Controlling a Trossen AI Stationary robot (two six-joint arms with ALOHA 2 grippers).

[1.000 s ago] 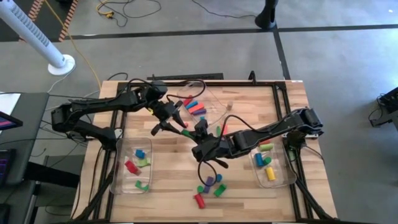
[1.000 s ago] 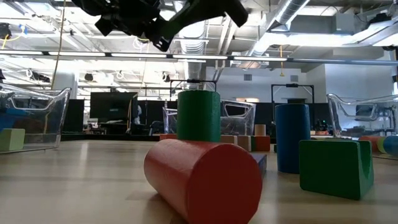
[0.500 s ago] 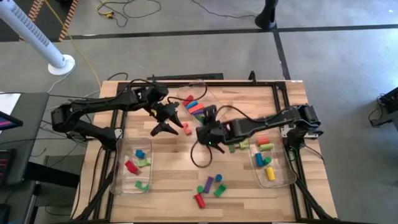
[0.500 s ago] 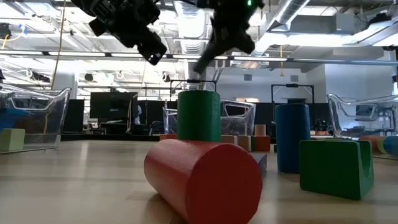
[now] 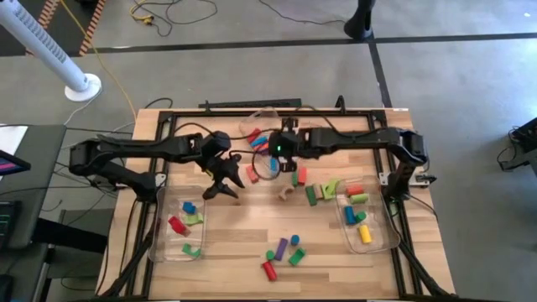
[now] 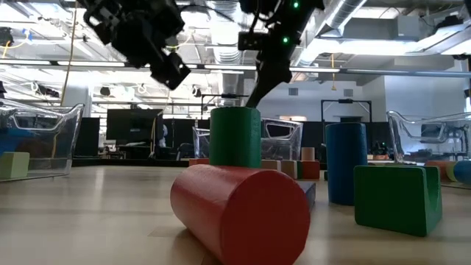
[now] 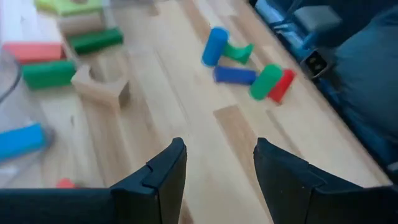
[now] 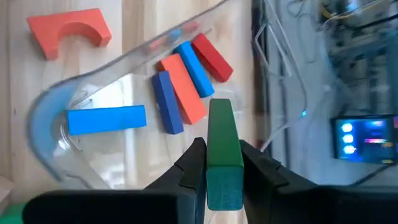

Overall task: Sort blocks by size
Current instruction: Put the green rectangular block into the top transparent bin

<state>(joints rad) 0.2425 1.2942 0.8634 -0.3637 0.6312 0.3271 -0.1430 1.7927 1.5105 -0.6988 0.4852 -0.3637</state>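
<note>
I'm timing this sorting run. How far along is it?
Partly done. Blocks already lie in the left bin, the right bin and the far bin. The right end effector holds a green bar above the far bin; the left end effector is open and empty. Left: the loose blocks on the table.

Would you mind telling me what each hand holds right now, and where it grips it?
The right hand pinches a green rectangular bar block by its long sides near one end. The left hand is open and holds nothing.
</note>
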